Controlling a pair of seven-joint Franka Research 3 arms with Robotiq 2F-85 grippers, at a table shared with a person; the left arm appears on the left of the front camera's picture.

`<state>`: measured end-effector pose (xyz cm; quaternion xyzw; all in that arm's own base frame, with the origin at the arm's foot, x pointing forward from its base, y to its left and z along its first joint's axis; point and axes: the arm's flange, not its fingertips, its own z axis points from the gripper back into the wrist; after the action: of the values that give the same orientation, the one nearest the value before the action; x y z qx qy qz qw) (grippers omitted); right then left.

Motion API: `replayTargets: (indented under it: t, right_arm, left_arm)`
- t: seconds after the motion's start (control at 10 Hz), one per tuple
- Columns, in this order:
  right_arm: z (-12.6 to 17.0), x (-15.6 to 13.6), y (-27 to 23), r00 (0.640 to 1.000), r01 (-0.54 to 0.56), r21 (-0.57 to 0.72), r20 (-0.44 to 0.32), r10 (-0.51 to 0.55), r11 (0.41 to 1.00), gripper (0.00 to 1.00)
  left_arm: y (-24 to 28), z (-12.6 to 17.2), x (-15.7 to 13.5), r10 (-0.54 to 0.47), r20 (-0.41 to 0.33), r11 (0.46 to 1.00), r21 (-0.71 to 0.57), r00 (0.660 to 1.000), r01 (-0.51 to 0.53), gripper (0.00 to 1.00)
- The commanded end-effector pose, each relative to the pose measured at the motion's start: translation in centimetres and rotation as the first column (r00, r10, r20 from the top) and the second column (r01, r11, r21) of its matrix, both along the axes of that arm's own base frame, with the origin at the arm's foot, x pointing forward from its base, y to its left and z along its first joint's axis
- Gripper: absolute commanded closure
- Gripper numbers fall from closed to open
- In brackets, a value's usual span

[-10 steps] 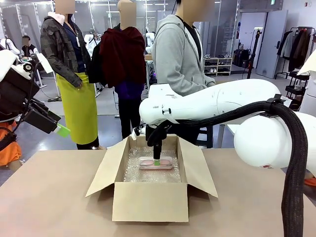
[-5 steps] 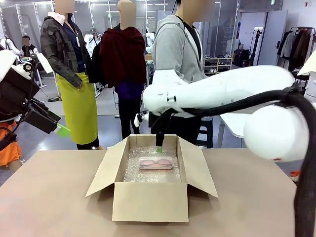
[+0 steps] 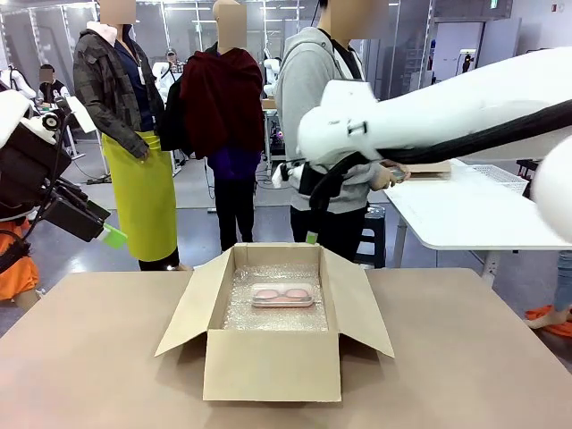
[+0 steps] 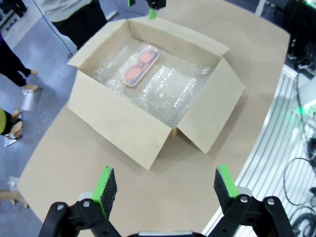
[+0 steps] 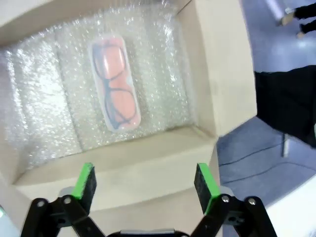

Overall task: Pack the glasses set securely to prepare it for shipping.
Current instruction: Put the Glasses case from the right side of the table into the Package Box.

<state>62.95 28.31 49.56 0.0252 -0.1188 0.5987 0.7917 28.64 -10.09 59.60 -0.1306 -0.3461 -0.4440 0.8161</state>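
One pink case (image 3: pixel 282 294) lies on bubble wrap (image 3: pixel 266 316) inside the box (image 3: pixel 273 362).

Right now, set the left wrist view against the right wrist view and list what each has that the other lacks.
Left wrist view: the whole cardboard box with flaps spread on the tan table, and the open left gripper. Right wrist view: the open right gripper, seen along its own fingers, a box wall just beyond them. Both: the pale pink glasses case lying flat on bubble wrap inside the box.
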Motion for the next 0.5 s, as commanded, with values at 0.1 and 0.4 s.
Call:
replayTargets:
  t: [0.1,0.4]
  right_arm:
    - [2.0,-7.2,-7.1,0.984,0.144,0.185,0.076,-0.16,0.972,0.0]
    - [5.4,-15.4,-16.2,0.894,0.387,0.311,0.105,-0.436,0.868,0.0]
  left_arm:
    - [0.1,0.1,-0.1,-0.004,0.005,1.0,-0.004,1.0,0.004,0.0]
    - [0.1,0.1,-0.1,-0.004,0.005,1.0,-0.004,1.0,0.004,0.0]
